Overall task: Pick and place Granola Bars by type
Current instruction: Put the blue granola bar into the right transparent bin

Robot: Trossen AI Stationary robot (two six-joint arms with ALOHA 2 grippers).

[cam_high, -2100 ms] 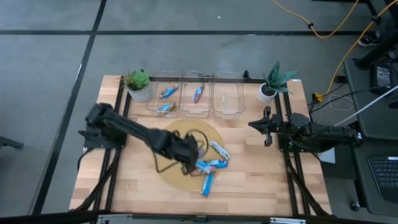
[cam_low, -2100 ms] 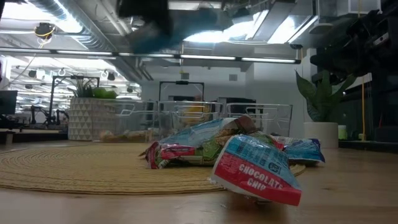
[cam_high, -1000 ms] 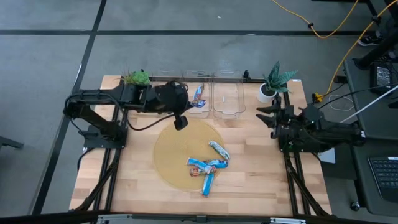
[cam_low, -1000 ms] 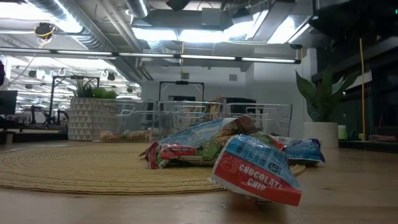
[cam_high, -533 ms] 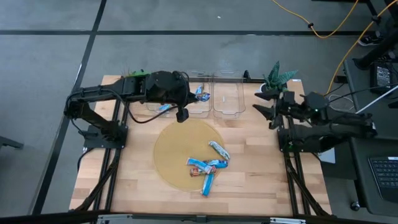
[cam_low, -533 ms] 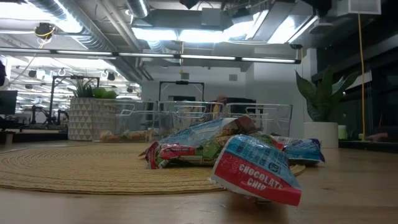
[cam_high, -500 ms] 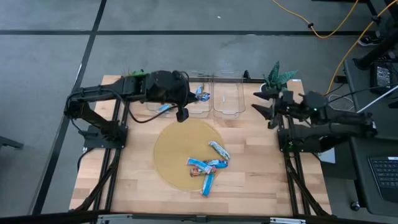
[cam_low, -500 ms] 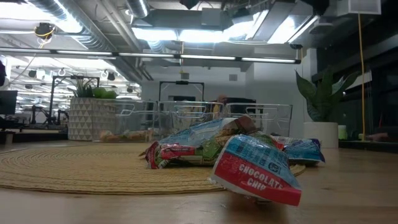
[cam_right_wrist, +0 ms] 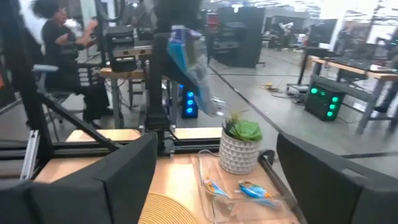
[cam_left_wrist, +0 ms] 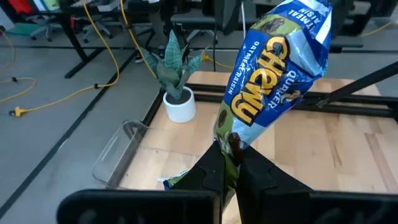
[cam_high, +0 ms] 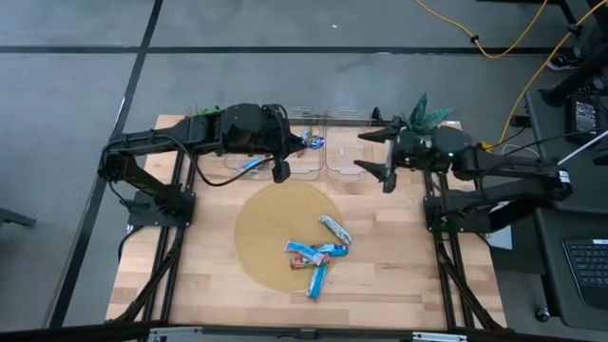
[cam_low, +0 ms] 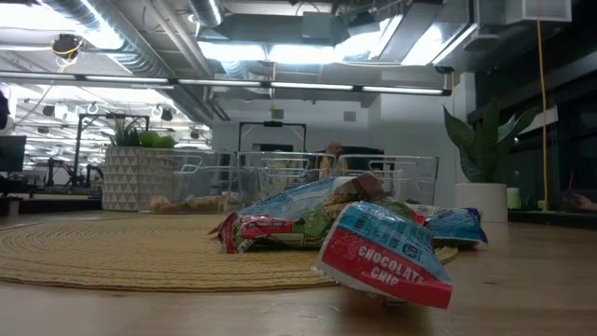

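While the round woven straw mat [cam_high: 285, 233] keeps its four shiny blue granola bars [cam_high: 317, 256], the left gripper [cam_high: 306, 145] has carried a blue Chewy oatmeal-raisin bar [cam_left_wrist: 273, 81] up over the clear plastic bins [cam_high: 300, 161], fingers pinched tight on its end. The right gripper [cam_high: 372, 154] has swung inward, jaws spread wide and empty. A handover looks imminent.
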